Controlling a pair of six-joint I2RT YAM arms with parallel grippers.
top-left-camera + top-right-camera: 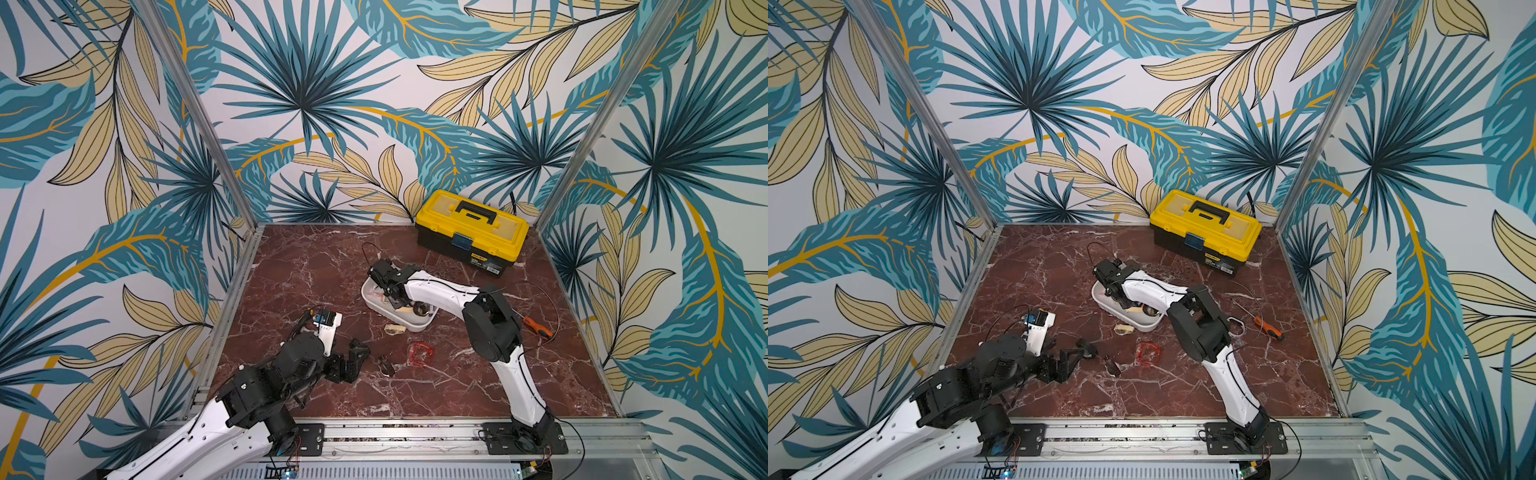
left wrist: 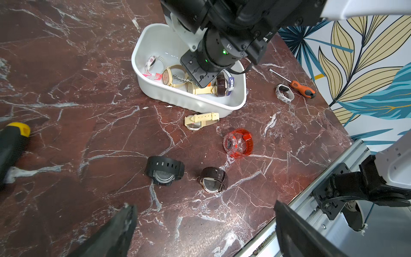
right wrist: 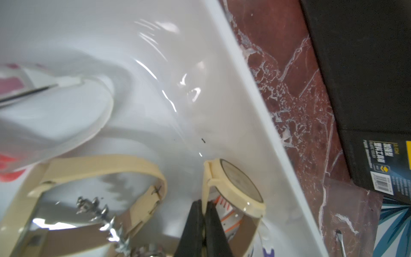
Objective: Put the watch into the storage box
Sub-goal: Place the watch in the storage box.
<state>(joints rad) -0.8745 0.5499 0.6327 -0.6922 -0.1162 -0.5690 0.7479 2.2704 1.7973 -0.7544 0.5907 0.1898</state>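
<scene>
The storage box [image 1: 409,324] [image 1: 1144,325] [image 2: 178,98] is a shallow white tub at mid-table. My right gripper [image 3: 203,203] [image 1: 395,301] reaches down into it, shut on the strap of a cream watch [image 3: 235,180] just above the box floor [image 3: 155,44]. Several other watches lie in the box, among them a cream one [image 2: 171,76] and a brown one [image 2: 221,86]. My left gripper [image 2: 204,205] [image 1: 353,357] hangs open and holds nothing, low over the front-left table, short of a black watch [image 2: 164,170] and a brown watch [image 2: 213,179].
More watches lie on the marble: a cream one [image 2: 201,120] against the box, a clear red one [image 2: 239,142], a white band [image 2: 284,92]. An orange screwdriver [image 1: 538,326] lies right of the right arm. A yellow-and-black toolbox [image 1: 471,230] stands at the back right.
</scene>
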